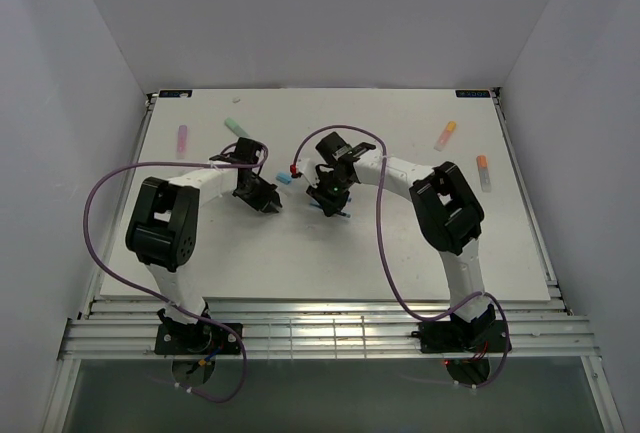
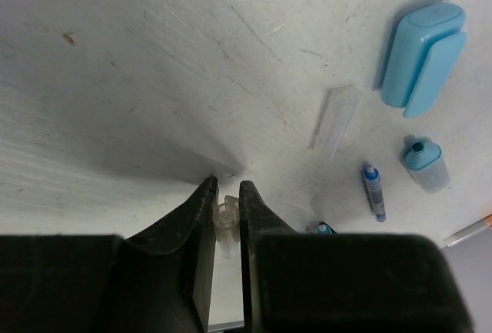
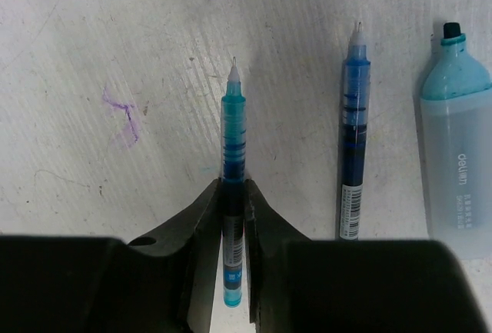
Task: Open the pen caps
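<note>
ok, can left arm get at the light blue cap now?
Likely not yet: nothing blocks the light blue cap, but the left gripper is shut on a clear cap and must drop it first.

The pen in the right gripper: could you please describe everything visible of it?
The pen is thin, with a clear plastic barrel showing teal-blue ink, ribbed toward a fine metal needle tip. It is uncapped. The right gripper clamps its printed lower barrel, with the tip pointing straight out ahead.

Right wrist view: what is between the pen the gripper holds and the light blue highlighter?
Another thin blue pen lies there on the table, uncapped, touching neither the held pen nor the highlighter. The right wrist view shows it.
</note>
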Motion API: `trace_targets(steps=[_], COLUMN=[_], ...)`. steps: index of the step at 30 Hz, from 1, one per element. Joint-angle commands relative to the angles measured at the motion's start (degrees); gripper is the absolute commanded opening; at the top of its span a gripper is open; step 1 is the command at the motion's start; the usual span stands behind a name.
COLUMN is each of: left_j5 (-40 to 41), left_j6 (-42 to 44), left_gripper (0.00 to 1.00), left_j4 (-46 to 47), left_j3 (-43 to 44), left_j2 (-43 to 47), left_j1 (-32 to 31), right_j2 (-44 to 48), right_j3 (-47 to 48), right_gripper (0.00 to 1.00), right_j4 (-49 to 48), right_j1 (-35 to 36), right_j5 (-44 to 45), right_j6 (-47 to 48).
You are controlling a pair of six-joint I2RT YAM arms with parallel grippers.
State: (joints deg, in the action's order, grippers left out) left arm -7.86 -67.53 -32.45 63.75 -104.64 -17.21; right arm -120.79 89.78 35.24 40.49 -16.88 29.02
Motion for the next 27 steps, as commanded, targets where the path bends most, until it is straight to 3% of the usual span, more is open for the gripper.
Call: trace_targets(steps=[1, 9, 27], left_j5=[1.6, 1.0, 0.4], left_j6=[-1.2, -1.3, -0.9], left_gripper=[0.05, 0.16, 0.33], left_j4=[0.7, 0.7, 0.5], left_j3=[2.9, 5.1, 6.7], left_j2=[-0.4, -2.9, -5.2], left_j1=[0.0, -0.2, -0.1], right_j2=[-0.9, -2.7, -3.2], right_j3=[1.5, 3.7, 4.6], right_gripper=[0.22, 0.30, 0.30], right_j4=[-1.2, -1.2, -3.0], right_j1=[-0.1, -0.1, -0.1], right_j5=[-0.3, 1.2, 3.4], right_j6=[1.0, 0.4, 0.2])
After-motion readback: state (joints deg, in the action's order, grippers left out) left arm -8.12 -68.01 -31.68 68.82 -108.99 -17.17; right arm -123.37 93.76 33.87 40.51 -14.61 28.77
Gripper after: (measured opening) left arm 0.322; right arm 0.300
